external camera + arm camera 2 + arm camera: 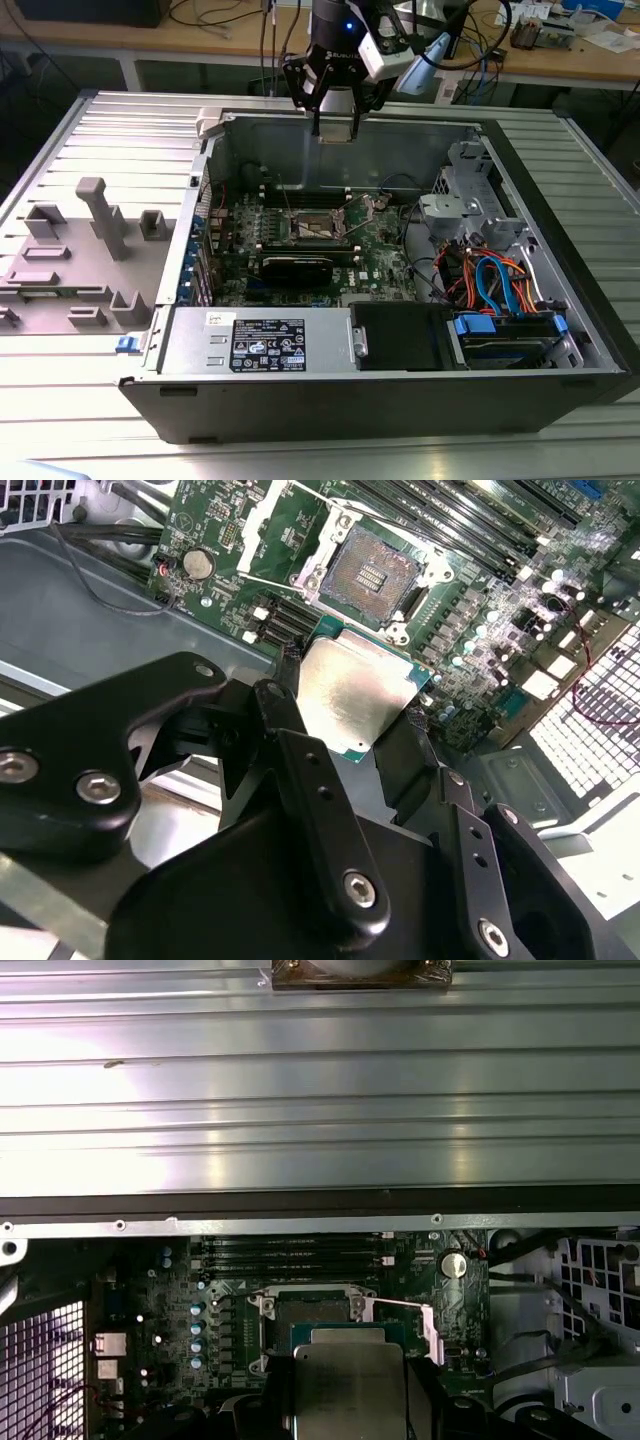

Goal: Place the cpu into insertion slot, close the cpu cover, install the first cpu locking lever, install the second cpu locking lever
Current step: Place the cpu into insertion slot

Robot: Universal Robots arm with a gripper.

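1. The tool (340,730) is pinched on the cpu (355,695). In the second wrist view its black fingers (272,708) press on two opposite edges of the chip, and the dull silver top shows between them.
2. The cpu hangs in the air, clear of the green motherboard (230,540). In both wrist views it is well apart from the insertion slot (370,572), not seated in it.
3. In the exterior view the tool (338,125) is high over the open computer case (400,150), near the wall farthest from the power supply (260,340). The case lies on its side on the ribbed metal desk (560,420).
4. The insertion slot (310,1310) sits near the middle of the motherboard, beside the long memory slots (290,1250). Its dark contact field lies bare inside the silver rim.
5. Handling, as a judgement: the chip looks light, thin and stiff. The smooth metal top would be slippery, so the edges are the sound place to hold.
6. The underside and the slot's contacts are likely fragile. A tilted or dragged set-down could damage them, so the chip should stay level.
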